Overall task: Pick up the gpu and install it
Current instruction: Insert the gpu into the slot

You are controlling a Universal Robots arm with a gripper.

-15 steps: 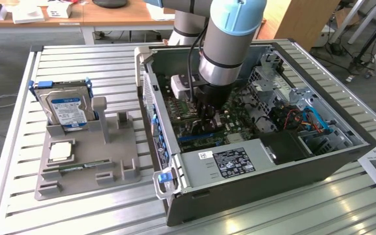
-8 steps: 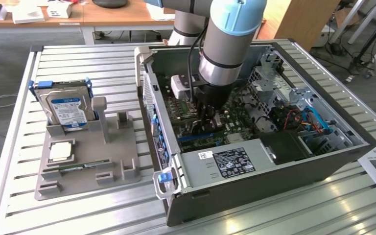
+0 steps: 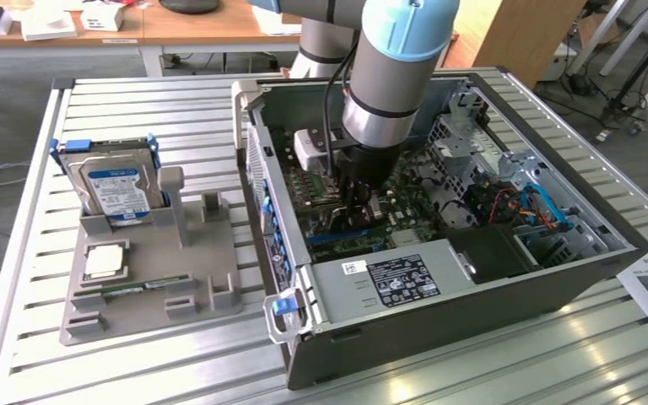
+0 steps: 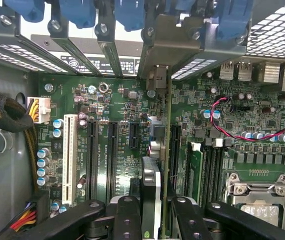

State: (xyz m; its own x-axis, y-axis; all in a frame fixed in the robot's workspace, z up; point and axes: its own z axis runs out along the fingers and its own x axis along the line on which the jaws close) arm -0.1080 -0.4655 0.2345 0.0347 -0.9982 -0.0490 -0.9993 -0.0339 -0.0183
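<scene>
The gpu (image 4: pixel 167 125) stands edge-on between my fingers, a thin board with a heat sink on one side. Its silver end bracket (image 4: pixel 158 50) lies against the case's rear slot openings, under the blue clips. My gripper (image 4: pixel 155 207) is shut on the gpu, one black finger on each side. The board runs along a black expansion slot (image 4: pixel 174 155) on the motherboard; I cannot tell whether it is seated. In the exterior view, my gripper (image 3: pixel 364 201) reaches straight down into the open computer case (image 3: pixel 594 245).
More black slots (image 4: pixel 90 155) and a white slot (image 4: pixel 70 157) lie beside the card. A CPU socket (image 4: pixel 255 192) and a red-black cable (image 4: pixel 232 127) are close by. Outside the case, a grey fixture (image 3: pixel 155 278) holds a hard drive (image 3: pixel 116 186).
</scene>
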